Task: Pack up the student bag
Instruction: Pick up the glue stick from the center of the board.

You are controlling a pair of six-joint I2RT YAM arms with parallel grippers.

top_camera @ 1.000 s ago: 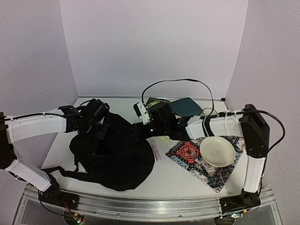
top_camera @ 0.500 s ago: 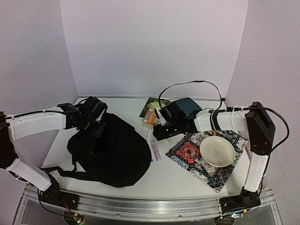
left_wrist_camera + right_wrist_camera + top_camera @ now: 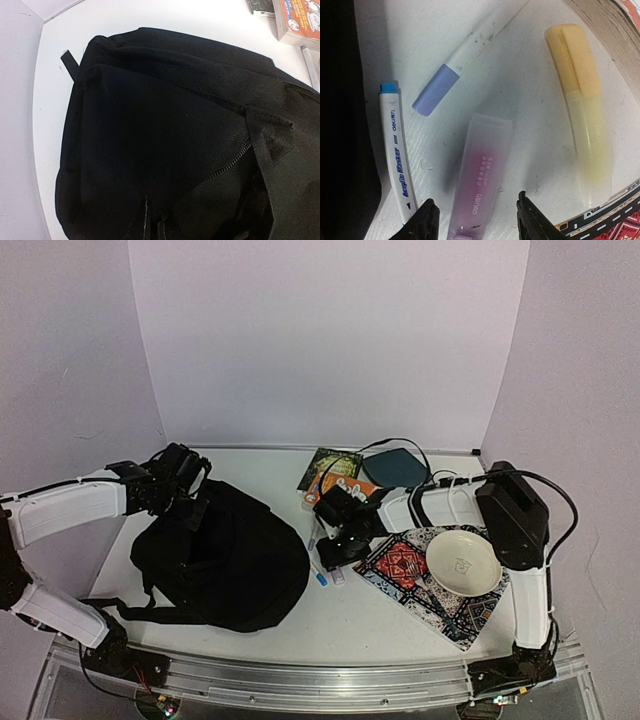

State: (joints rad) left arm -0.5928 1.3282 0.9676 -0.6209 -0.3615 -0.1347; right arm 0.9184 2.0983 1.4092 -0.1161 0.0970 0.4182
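Right wrist cam: right gripper [image 3: 479, 224] fingers apart, straddling a pink highlighter [image 3: 482, 170] lying on the counter [image 3: 520, 100]. Top external: black backpack [image 3: 225, 565] lies on counter's left half. Left gripper [image 3: 175, 480] fingers together at its top edge, prob. pinching fabric, though the view there is poor.

I log on the white surface [image 3: 380, 625]: student bag [image 3: 225, 560] lower left, markers [image 3: 480, 170] centre, patterned cloth [image 3: 400, 565] lower right, books [image 3: 328, 462] and teal pouch [image 3: 395, 465] upper centre.
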